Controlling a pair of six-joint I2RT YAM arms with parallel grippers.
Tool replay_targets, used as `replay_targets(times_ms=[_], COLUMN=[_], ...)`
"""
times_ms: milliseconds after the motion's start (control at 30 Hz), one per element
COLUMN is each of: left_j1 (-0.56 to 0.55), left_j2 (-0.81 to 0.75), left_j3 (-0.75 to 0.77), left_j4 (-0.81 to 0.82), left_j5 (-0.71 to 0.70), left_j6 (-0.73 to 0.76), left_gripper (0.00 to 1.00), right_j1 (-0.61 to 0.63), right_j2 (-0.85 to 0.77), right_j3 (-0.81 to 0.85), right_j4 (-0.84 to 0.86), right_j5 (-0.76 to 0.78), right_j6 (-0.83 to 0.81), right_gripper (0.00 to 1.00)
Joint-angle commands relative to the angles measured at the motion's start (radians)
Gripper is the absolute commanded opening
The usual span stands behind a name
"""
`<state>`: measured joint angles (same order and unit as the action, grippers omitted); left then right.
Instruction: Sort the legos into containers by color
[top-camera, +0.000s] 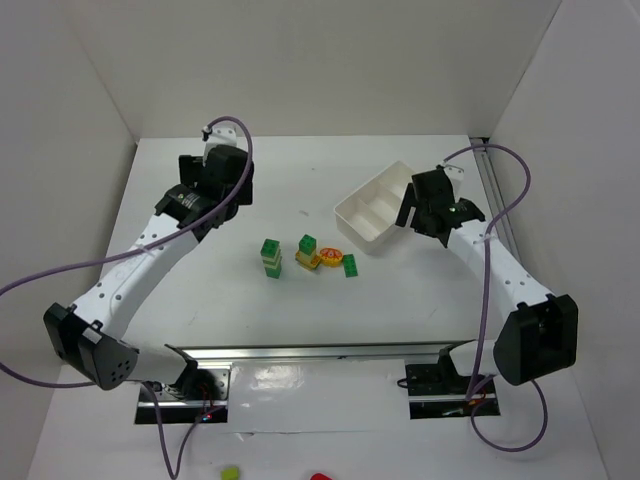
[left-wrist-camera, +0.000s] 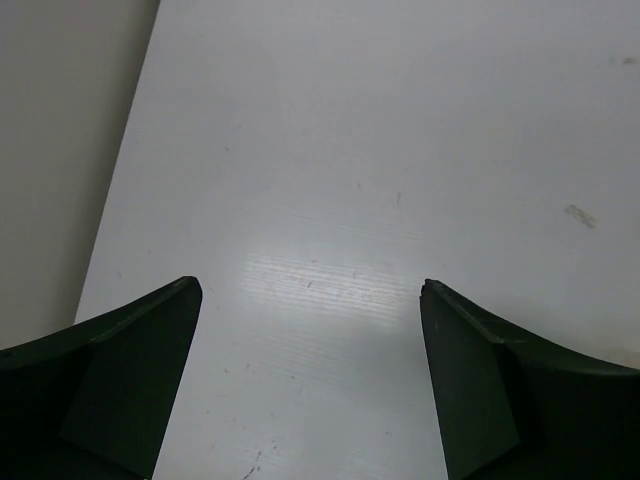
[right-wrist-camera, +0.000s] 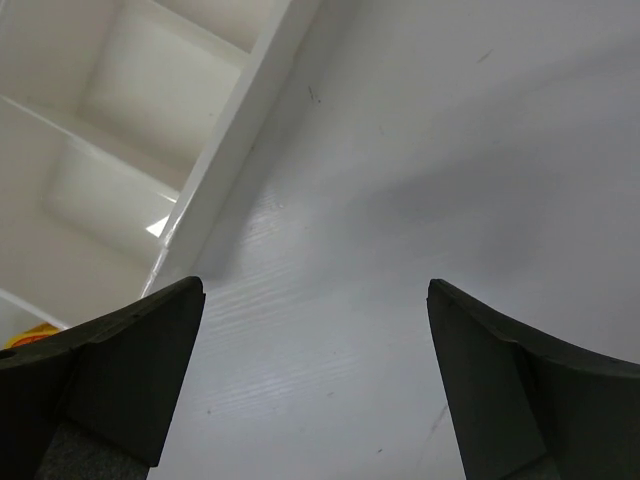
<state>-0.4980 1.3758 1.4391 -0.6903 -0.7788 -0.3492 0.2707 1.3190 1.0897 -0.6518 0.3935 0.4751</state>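
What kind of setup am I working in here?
Probably a lab test cell: white table enclosed by white walls, two arms bolted to a metal rail, Lego bricks beside a divided tray.

Left arm: white moulded shell links (top-camera: 150, 250), with black joint housings (top-camera: 85, 345).
Right arm: white shell links (top-camera: 500, 268), with a bulky black joint block (top-camera: 538, 340).
Cables: a thin purple cable on the left arm (top-camera: 232, 119) and another on the right arm (top-camera: 495, 148).
Tools: the left tool (left-wrist-camera: 310, 285) and right tool (right-wrist-camera: 315, 285) each have two matte dark fingers with curved inner edges.
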Motion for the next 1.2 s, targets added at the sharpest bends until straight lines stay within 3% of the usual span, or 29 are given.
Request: replay_targets(times_ms=[0,200,367,500,700,833,1167], left_j1=[0.007,0.016,0.016,0.026,0.159,0.205,0.276], left_j2=[-0.050,-0.024,-0.001,-0.037,-0.047,-0.037,-0.150], left_j3=[0.009,0.018,0.044,0.078,0.099,0.100,0.018], left_j4=[0.104,0.140,0.114,0.078,0.009,-0.049,-0.040], left_j5=[0.136,0.413,0.474,0.530,0.786,0.834,0.892], left_j6=[0.059,0.095,0.069,0.044,0.047,0.000,0.001], left_gripper=[1.00,1.00,1.00,0.99,1.00,1.00,1.00], right_j1=[0.002,0.012,0.062,0.172,0.343,0.386,0.466], right_j2=[0.023,0.061,0.095,0.085,0.065,0.092,0.304], right_j3=[0.052,0.070,0.079,0.088,0.119,0.148,0.337], right_j4=[0.018,0.053,0.104,0.170,0.292,0.334,0.259], right_j5=[0.079,0.033,-0.051,-0.140,-0.252,-0.320,-0.461], right_j6=[0.016,-0.027,-0.119,-0.193,-0.343,-0.418,-0.561], right_gripper=[1.00,1.00,1.00,0.95,0.94,1.00,0.98])
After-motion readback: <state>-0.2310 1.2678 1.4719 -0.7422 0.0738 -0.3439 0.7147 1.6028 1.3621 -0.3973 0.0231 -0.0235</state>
